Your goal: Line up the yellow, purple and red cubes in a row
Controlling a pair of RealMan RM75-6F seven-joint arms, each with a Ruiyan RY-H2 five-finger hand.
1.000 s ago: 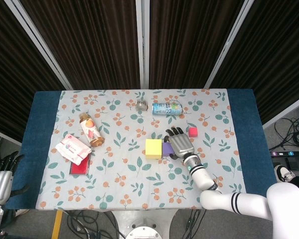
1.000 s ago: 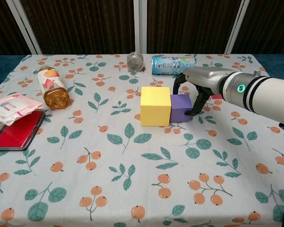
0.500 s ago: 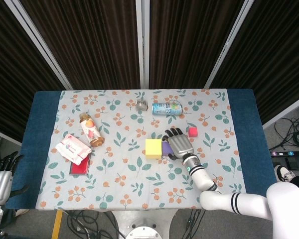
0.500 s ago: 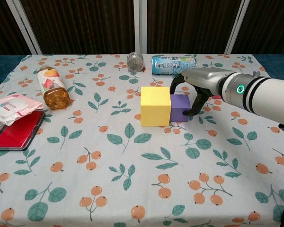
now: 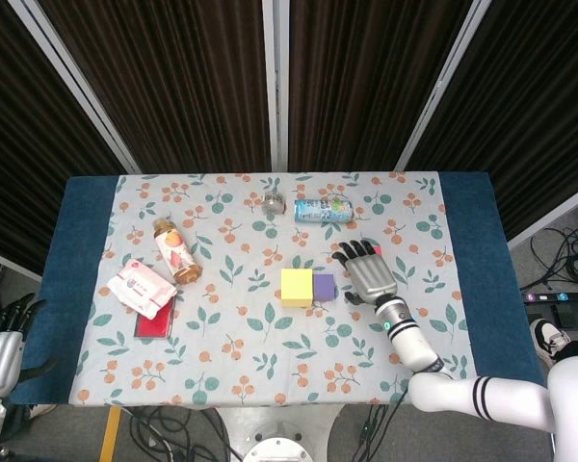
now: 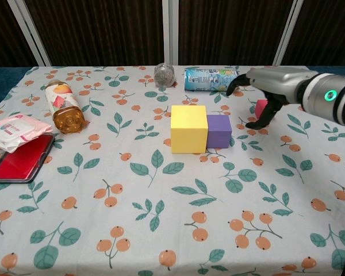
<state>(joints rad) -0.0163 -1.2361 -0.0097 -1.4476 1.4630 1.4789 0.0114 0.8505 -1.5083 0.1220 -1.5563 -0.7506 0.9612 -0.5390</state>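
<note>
Cubes, three: yellow cube (image 6: pixel 188 128) touching purple cube (image 6: pixel 219 130), left of right hand (image 6: pixel 263 98) (fingers spread, empty); red cube (image 6: pixel 261 107) beneath it.

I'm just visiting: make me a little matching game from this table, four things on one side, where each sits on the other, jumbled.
Things:
1. purple cube
2. red cube
3. drink can
4. bottle

Places:
A. lying near the table's far edge
B. touching the yellow cube
C. under the right robot hand
D. lying near the tissue pack

Pairs: 1-B, 2-C, 3-A, 4-D
</note>
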